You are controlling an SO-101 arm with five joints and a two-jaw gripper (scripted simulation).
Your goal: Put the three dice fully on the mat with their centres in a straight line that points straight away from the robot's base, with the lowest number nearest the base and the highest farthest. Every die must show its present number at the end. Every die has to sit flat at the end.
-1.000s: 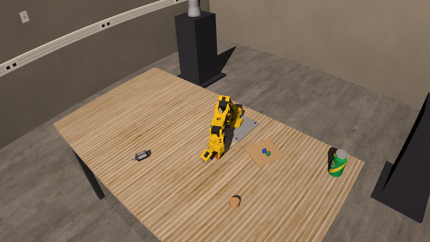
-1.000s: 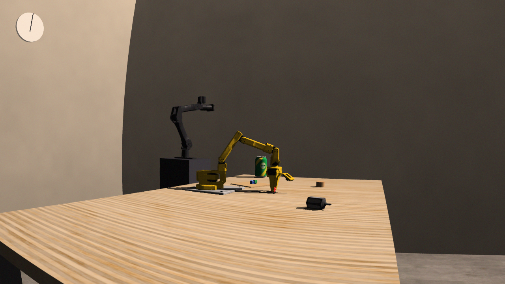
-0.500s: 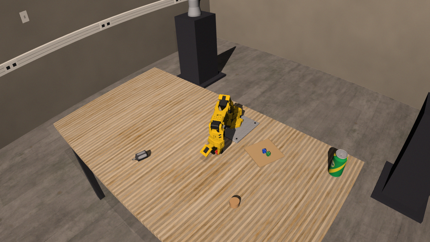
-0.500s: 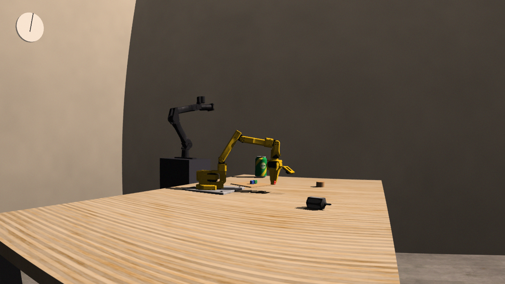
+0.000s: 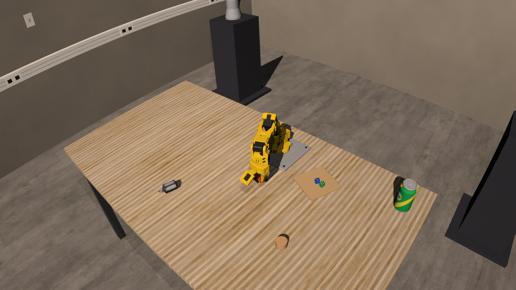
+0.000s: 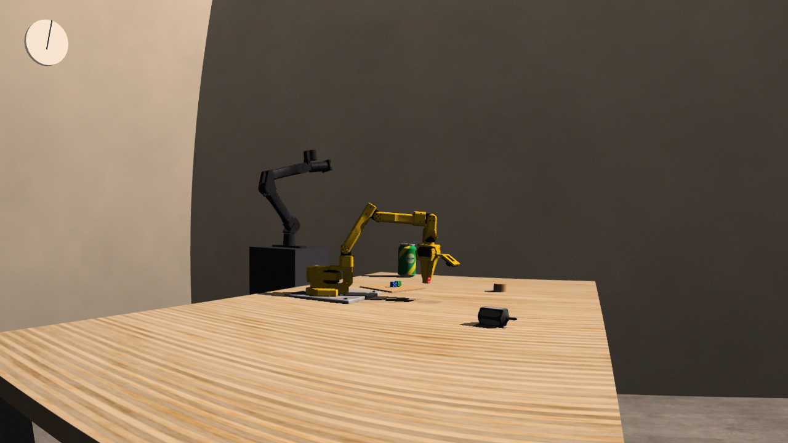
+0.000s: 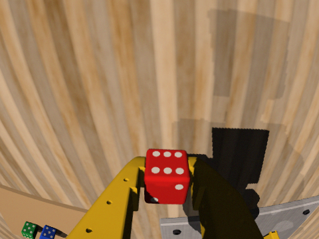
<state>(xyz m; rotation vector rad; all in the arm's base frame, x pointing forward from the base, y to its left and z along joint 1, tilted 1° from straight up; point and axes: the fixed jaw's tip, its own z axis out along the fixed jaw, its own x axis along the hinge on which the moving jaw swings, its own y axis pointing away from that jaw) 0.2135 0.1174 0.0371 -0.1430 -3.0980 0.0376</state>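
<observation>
Wrist view: hand [image 5: 259,180] [image 6: 427,281] [image 7: 167,166] clamped on red die [image 5: 259,179] [image 6: 428,279] [image 7: 167,177], two upward, raised beside mat [image 5: 306,189] [image 6: 410,287] [image 7: 33,202]. Side grip likely preserves that two. Glossy rounded cube, white pips; blue die [image 5: 317,180] [image 6: 393,284] [image 7: 48,232] and green die [image 5: 321,184] [image 6: 399,283] [image 7: 29,229] sit on the thin tan mat.

Gripper [image 5: 260,180] [image 6: 427,280] [image 7: 167,176] now higher, the red die [image 5: 259,179] [image 6: 427,279] [image 7: 167,176] lifted off the tabletop [image 5: 202,216] [image 6: 352,363] [image 7: 109,83] with it, the arm's forearm [image 5: 262,138] [image 6: 395,217] nearer level.
</observation>
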